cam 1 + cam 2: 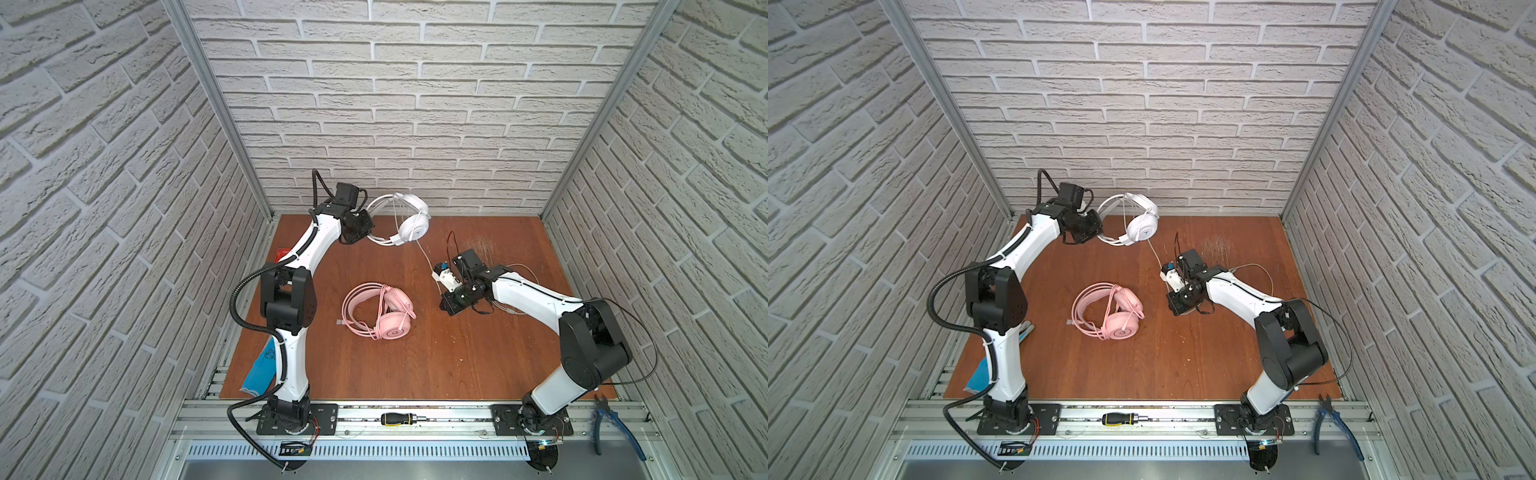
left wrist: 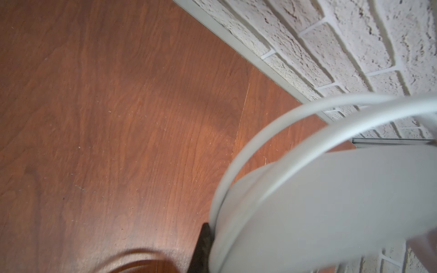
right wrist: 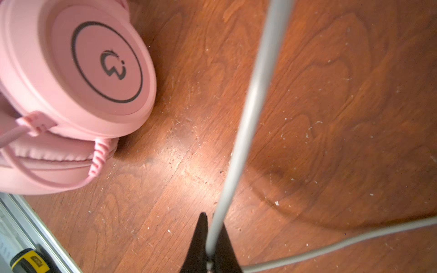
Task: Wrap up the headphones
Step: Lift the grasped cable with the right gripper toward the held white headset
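Pinched white cable (image 3: 250,106) fills right hand (image 3: 212,227), left hand (image 1: 368,233) clamps white headband (image 1: 382,242); pink earcup (image 3: 94,66) bears swirl logo (image 3: 113,65).

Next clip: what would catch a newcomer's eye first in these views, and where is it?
A white over-ear wired headset hangs in the air by the back brick wall, its wire headband clamped by the left gripper, jaws shut. Its thin white cable runs straight down to the right gripper, whose jaws pinch it. A pink over-ear headset lies on the brown wooden table between the two arms.
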Robot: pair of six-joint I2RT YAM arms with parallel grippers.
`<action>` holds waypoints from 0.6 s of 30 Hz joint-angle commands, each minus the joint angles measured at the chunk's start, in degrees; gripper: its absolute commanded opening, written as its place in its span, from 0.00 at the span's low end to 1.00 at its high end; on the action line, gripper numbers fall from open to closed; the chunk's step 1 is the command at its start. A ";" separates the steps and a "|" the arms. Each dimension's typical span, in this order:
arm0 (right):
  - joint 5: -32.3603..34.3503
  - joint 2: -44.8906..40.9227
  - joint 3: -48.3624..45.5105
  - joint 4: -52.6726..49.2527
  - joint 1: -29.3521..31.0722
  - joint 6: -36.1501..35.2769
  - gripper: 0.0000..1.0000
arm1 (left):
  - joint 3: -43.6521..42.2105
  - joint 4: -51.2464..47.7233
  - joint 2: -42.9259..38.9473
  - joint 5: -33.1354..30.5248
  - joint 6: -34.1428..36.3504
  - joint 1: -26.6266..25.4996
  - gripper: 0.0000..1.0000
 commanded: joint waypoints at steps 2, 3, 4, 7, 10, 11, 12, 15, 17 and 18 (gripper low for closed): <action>1.26 -1.93 4.22 -6.07 2.74 -5.78 0.05 | -0.74 3.66 -0.45 -1.25 -1.47 -0.05 0.00; 1.24 -2.04 5.32 -7.05 3.34 -6.58 0.05 | -0.74 3.54 -0.44 -1.53 -1.30 -0.13 0.00; 1.13 -2.14 6.62 -8.20 3.96 -7.55 0.05 | -0.67 3.36 -0.31 -1.80 -1.16 -0.20 0.00; 1.28 -2.40 10.16 -10.80 5.68 -9.96 0.05 | 0.89 0.92 0.31 -3.44 0.38 -0.66 0.00; 1.01 -2.16 13.88 -13.80 6.54 -12.87 0.05 | 2.55 -1.95 1.01 -5.30 2.32 -1.39 0.00; 0.68 -1.69 15.48 -15.20 6.60 -13.87 0.06 | 2.84 -2.57 1.22 -5.69 2.78 -1.65 0.00; 0.55 -1.21 17.19 -16.58 6.75 -14.67 0.05 | 3.05 -3.01 1.39 -6.02 3.12 -1.89 0.00; 0.58 0.75 22.57 -21.01 7.10 -17.01 0.05 | 3.29 -4.34 1.63 -7.37 3.80 -2.58 0.00; 0.79 2.17 26.67 -23.82 7.27 -17.91 0.05 | 3.21 -4.99 1.70 -8.97 4.44 -3.22 0.00; 0.81 2.78 28.33 -24.84 7.43 -18.29 0.05 | 3.22 -5.30 1.73 -9.49 4.72 -3.46 0.00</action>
